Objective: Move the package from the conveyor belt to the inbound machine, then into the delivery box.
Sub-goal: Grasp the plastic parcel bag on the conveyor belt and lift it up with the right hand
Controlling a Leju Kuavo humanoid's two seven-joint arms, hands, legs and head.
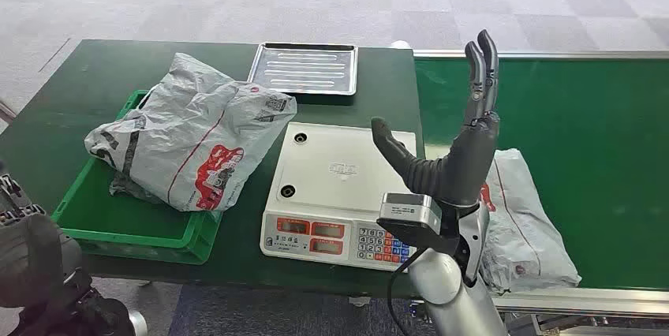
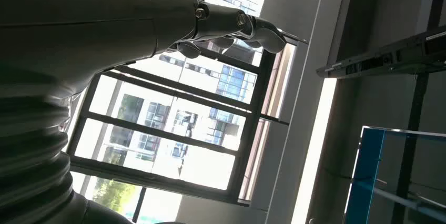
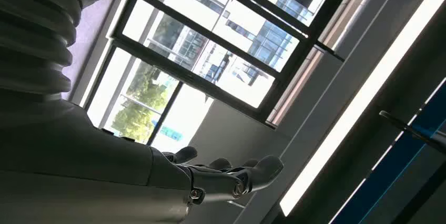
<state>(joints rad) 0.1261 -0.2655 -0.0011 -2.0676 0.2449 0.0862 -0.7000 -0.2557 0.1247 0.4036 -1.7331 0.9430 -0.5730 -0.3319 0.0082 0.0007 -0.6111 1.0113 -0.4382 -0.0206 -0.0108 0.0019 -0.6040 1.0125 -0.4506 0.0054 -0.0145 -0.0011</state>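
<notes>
One grey package lies beside raised right hand (image 1: 457, 154).

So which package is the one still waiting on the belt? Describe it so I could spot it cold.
Start at the conveyor belt, the green surface right of the table. The package lies at its near edge, just right of the white scale, partly behind the raised right hand. Unlike the other grey bag, which sits in the green crate, it lies flat on the belt.

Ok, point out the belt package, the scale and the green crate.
belt package (image 1: 527, 229), head view, middle of the bag.
scale (image 1: 339, 166), head view, white platform.
green crate (image 1: 134, 237), head view, near wall.
</notes>
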